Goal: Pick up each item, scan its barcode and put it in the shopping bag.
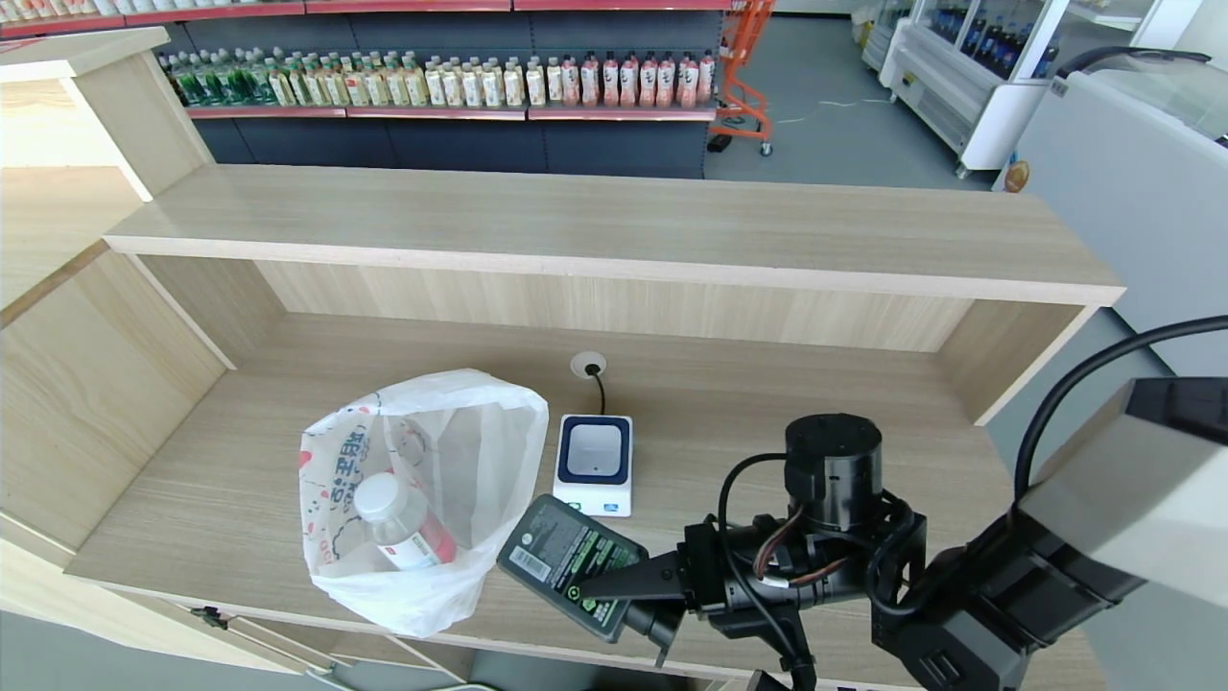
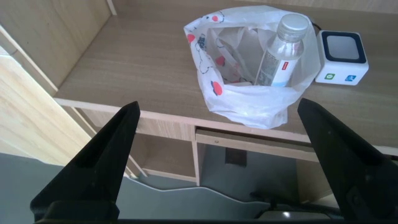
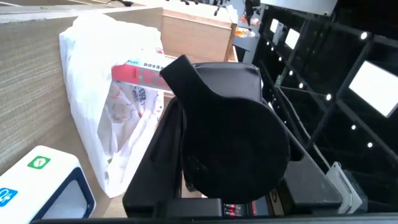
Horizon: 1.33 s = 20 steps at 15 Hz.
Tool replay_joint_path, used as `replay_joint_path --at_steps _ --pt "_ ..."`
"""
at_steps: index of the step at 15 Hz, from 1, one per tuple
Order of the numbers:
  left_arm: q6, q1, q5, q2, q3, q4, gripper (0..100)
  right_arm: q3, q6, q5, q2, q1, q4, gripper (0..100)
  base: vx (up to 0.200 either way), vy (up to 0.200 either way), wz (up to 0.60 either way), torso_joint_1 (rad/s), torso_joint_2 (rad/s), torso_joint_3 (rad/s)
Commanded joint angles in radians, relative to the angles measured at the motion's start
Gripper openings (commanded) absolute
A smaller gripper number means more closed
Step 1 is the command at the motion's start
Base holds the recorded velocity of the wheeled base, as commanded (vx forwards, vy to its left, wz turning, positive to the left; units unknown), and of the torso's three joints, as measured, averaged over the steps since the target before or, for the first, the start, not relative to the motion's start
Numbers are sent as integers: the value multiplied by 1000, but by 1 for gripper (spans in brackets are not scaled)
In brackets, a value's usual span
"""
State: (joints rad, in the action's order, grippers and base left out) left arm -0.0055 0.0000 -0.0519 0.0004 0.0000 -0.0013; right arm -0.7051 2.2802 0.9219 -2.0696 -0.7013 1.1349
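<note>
Item 1. Light wood-grain table (image 1: 815, 403) with a raised back ledge. It carried the bag and the scanner.

Item 2. Thin white plastic shopping bag with red print (image 1: 422, 499), standing open near the table's front edge, its mouth facing up.

Item 3. Clear plastic bottle with a white cap and red label (image 1: 401, 526). We found it inside the shopping bag, leaning, cap uppermost.

Item 4. Small white square barcode scanner with a dark window (image 1: 595, 463). It lay flat on the table just beside the bag, on the robot's right of it, with a black cable running back to a hole in the table.

Item 5. Flat dark green pump bottle with a white barcode label (image 1: 566, 561). It was off the table, tilted, label side up, in front of the scanner and just beside the bag. We could not tell whether it touched the bag.

Item 6. Right jaws: closed on the pump bottle's near end, one black finger (image 1: 638, 582) lying across its top face.

Item 7. Left jaws: spread wide with nothing between them, out in front of the table's front edge. Its two black fingers (image 2: 93, 168) framed the bag.
</note>
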Motion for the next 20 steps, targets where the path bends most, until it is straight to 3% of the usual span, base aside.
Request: replay_joint_path --at_steps 1,20 --pt "-1 0 0 0 0 0 100 -10 -2 0 -37 -1 -7 0 0 0 0 0 0 0" --pt "-1 0 0 0 0 0 100 -34 -21 21 -84 -7 -7 0 0 0 0 0 0 0"
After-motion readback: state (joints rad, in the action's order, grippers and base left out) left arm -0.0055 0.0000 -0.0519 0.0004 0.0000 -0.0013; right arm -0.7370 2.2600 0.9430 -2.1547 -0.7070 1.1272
